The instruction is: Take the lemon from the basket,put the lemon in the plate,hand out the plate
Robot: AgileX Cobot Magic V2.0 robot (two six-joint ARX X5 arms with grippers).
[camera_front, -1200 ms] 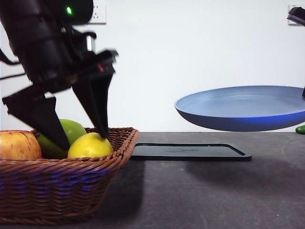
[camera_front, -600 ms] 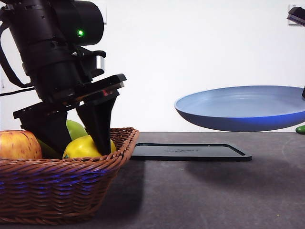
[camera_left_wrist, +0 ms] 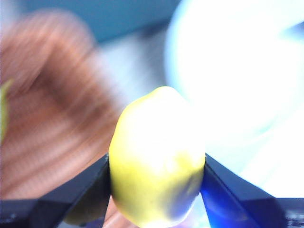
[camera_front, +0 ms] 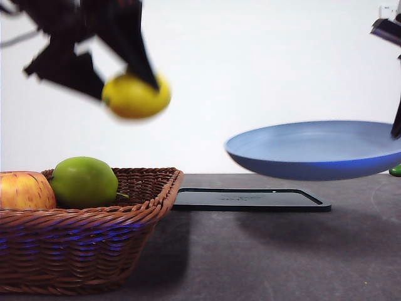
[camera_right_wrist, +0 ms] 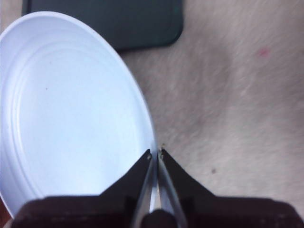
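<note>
Nearest, the brown woven wicker basket (camera_front: 88, 232) sits on the dark bench (camera_front: 263, 257), holding a round green apple (camera_front: 84, 182) and a red-yellow apple (camera_front: 25, 190). Above it, the left hand (camera_front: 122, 78) grips the small yellow lemon (camera_front: 136, 96) in the air. Farther back lies a flat black tray (camera_front: 250, 199). Over it, the right hand (camera_right_wrist: 155, 154) pinches the rim of the blue-grey plate (camera_front: 313, 150), holding it aloft.

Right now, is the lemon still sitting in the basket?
No, the left gripper holds the lemon in the air above the basket.
</note>
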